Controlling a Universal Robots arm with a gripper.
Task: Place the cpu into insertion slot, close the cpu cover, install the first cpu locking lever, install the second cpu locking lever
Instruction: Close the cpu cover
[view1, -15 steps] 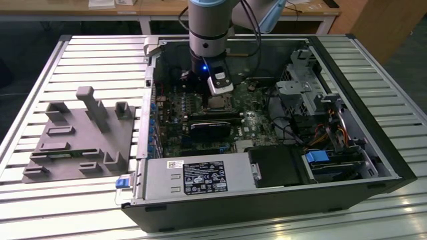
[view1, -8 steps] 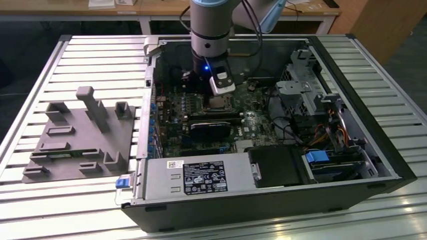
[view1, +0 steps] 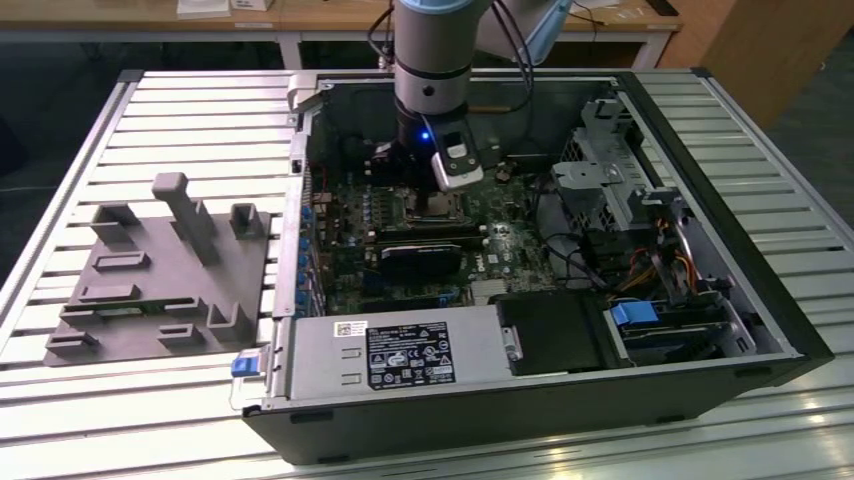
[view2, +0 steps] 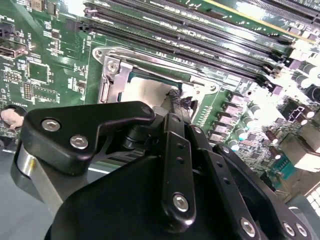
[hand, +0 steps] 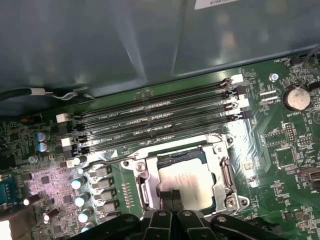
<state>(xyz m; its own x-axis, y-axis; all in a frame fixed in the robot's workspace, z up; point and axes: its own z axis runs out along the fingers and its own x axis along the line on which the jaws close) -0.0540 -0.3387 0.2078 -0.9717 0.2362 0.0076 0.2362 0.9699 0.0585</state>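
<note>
The cpu lies flat in the insertion slot on the green motherboard, its silver-grey top showing. The cpu cover is down around it, framing the chip through its window. A thin wire lever sticks out sideways from one corner of the socket, and another rod runs along the cover's edge beside the memory slots. My gripper hangs straight over the socket, its black fingertips close together and resting at the edge of the chip and cover. Nothing is held between them.
Long black memory slots run just beyond the socket, with the case wall behind them. A black card, the power supply and a drive cage crowd the case. A grey fixture sits outside at the exterior view's left.
</note>
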